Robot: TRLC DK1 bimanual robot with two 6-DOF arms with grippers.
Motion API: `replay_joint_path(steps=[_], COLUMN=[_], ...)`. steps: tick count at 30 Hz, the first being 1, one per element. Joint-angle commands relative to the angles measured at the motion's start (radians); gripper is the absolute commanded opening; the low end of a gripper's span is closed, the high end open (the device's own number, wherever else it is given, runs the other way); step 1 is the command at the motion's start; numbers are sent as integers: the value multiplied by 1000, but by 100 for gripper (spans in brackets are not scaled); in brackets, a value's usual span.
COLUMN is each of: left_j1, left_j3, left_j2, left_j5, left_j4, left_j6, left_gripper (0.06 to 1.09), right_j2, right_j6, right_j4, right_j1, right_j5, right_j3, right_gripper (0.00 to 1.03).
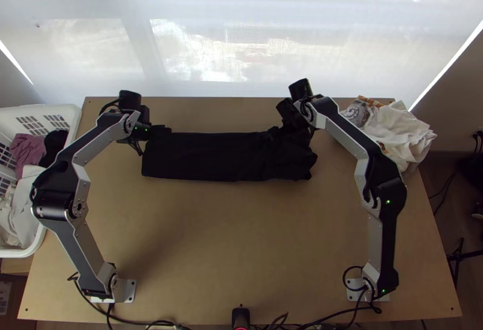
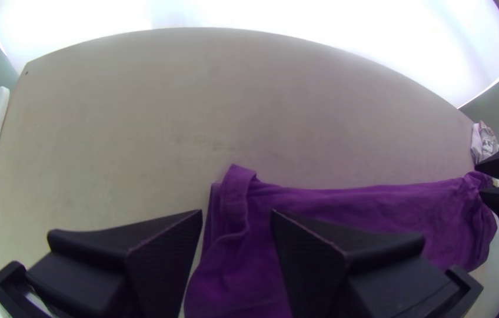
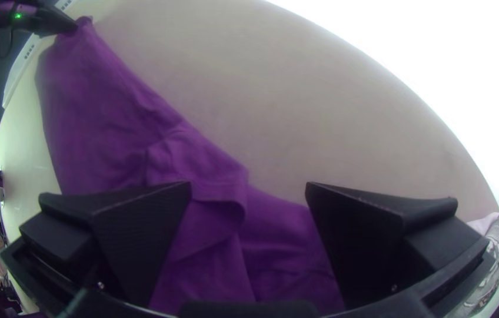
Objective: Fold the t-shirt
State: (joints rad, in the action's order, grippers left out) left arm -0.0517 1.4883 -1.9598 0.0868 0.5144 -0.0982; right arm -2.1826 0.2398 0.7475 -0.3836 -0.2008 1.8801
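A dark t-shirt (image 1: 205,156) lies folded into a long narrow strip across the table's far half, looking purple in the left wrist view (image 2: 367,212) and the right wrist view (image 3: 114,129). At the strip's left end, by its far corner, is my left gripper (image 1: 158,130); its fingers (image 2: 236,221) stand open over the cloth, where a narrow flap is turned over. My right gripper (image 1: 282,126) is over the rumpled right end, and in its wrist view (image 3: 249,194) it is open above a loose fold, with cloth between and below the fingers.
A white basket (image 1: 73,126) with clothes in it stands at the table's left edge. A pile of light cloths (image 1: 395,131) lies at the far right corner. Bare wood (image 1: 235,233) stretches between the strip and the near edge, where cables run.
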Motion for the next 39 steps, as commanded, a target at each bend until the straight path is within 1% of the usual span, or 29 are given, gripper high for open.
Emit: replay_joint_path(steps=[1,2,4,11,19,22,29,39], left_j1=[-2,1,6,30,15,15,18,19], left_j3=[-19,-19,-23,-100,-126,-131,-126,-80], left_j2=[111,125,147,199,200,194,165,85], left_j5=[2,2,2,2,4,4,4,4], left_j4=[93,124,179,200,225,225,205,161], left_j6=[-20,-23,-23,-15,-29,-34,-47,-77], left_gripper=[82,87,90,90,91,91,91,92], right_j2=[73,89,119,165,182,184,124,43], right_j6=[-19,-19,-20,-16,-4,-4,-4,-13], right_j4=[0,0,0,33,33,9,-40,-69], right_j1=[-6,-12,-32,-120,-198,-215,-216,-198], right_j5=[-3,-3,-3,-8,-8,-9,-9,-9], right_j3=[10,16,20,4,-147,-193,-211,-210], right_gripper=[99,99,99,98,98,98,98,98])
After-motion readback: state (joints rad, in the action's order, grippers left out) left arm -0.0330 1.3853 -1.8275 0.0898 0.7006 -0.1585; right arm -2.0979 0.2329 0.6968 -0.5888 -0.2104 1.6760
